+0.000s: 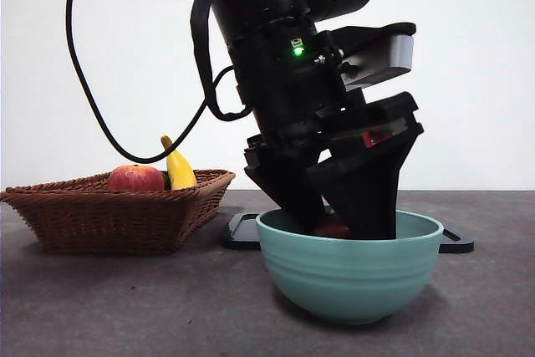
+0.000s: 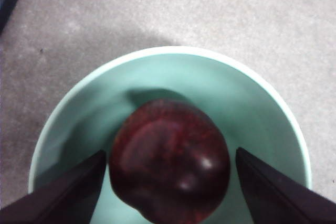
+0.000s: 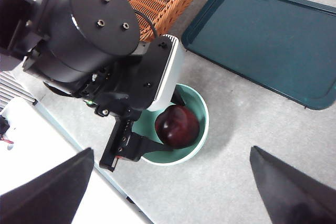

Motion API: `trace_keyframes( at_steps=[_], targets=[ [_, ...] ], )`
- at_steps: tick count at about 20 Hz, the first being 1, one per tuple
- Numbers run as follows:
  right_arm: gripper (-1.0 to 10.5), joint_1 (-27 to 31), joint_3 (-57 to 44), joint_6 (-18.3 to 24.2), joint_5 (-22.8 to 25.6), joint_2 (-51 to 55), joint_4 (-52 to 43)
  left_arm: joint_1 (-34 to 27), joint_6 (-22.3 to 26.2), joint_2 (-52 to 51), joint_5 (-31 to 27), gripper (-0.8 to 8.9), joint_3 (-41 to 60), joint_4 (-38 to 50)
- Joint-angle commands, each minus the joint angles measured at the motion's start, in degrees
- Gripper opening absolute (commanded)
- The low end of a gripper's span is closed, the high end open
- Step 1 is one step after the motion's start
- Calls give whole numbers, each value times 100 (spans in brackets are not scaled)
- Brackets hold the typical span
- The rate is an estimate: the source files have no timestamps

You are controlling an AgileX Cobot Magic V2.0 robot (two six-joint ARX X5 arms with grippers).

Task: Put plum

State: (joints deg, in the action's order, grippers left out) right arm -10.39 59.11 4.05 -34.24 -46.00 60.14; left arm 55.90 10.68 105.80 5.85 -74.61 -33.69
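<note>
The dark maroon plum (image 2: 168,163) lies inside a pale green bowl (image 2: 173,51) on the grey table. My left gripper (image 2: 170,153) reaches down into the bowl, its jaws open, one on each side of the plum with a narrow gap to it. From the front, the plum (image 1: 333,227) just shows above the bowl (image 1: 351,277) rim between the left gripper (image 1: 334,215) jaws. My right gripper (image 3: 172,149) hangs high above the table, open and empty, looking down on the plum (image 3: 177,126) and bowl (image 3: 202,129).
A wicker basket (image 1: 117,215) stands at the left with a red-orange fruit (image 1: 135,178) and a yellow banana (image 1: 180,169). A dark tray (image 3: 262,40) lies flat behind the bowl. The left arm's black cable (image 1: 100,114) loops over the basket.
</note>
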Motion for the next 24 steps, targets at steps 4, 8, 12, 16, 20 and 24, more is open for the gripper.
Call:
trace_keyframes(
  at_steps=[4, 8, 12, 16, 20, 24],
  targets=[
    [475, -13, 107, -59, 17, -35, -52, 31, 17, -168, -11, 406, -490, -256],
    [475, -15, 107, -59, 17, -35, -52, -149, -138, -730, -13, 406, -754, -308],
    [475, -13, 107, -59, 17, -35, -50, -649, -457, -1644, -9, 406, -758, -319],
    [475, -13, 107, -59, 17, -35, -52, -1355, -581, -2684, -4, 404, -758, -494],
    [475, -13, 107, -57, 20, -35, -55, -2076, -577, -3515, 52, 404, -710, -1021],
    [475, -15, 107, -55, 20, -37, -57, -2739, -579, -4190, 885, 403, -407, -1480]
  ],
)
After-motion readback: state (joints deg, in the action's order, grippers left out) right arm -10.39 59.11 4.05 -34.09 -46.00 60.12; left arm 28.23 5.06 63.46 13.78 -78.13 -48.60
